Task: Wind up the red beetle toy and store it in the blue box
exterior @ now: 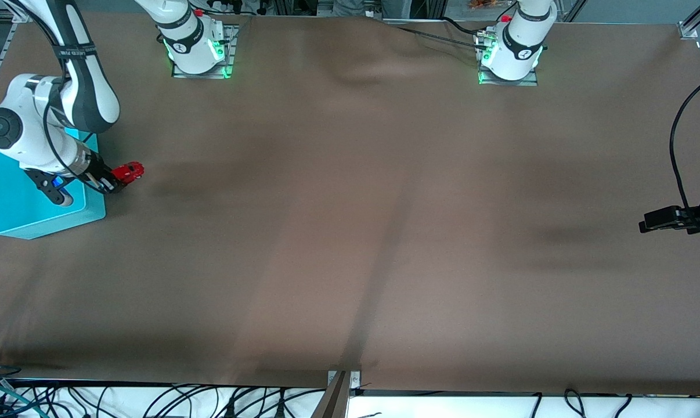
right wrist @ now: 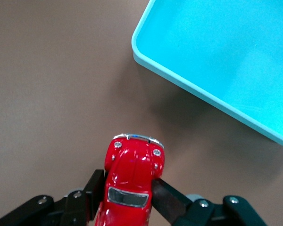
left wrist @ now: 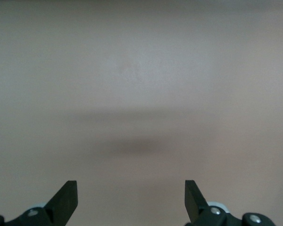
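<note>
fingers (right wrist: pixel 167 200) of the right gripper (right wrist: pixel 127 197) clamp the red beetle toy (right wrist: pixel 132 179) by its flanks, nose pointing out; toy hangs over bare counter (exterior: pixel 350 232), just beside the blue box (exterior: pixel 19 223) at the right arm's end. box looks empty. left gripper (left wrist: pixel 131 200) waits over bare counter at its own end, fingers spread wide, holding nothing. risk: glossy rounded body may slip or twist in the pinch; released here, it lands outside the wall
</note>
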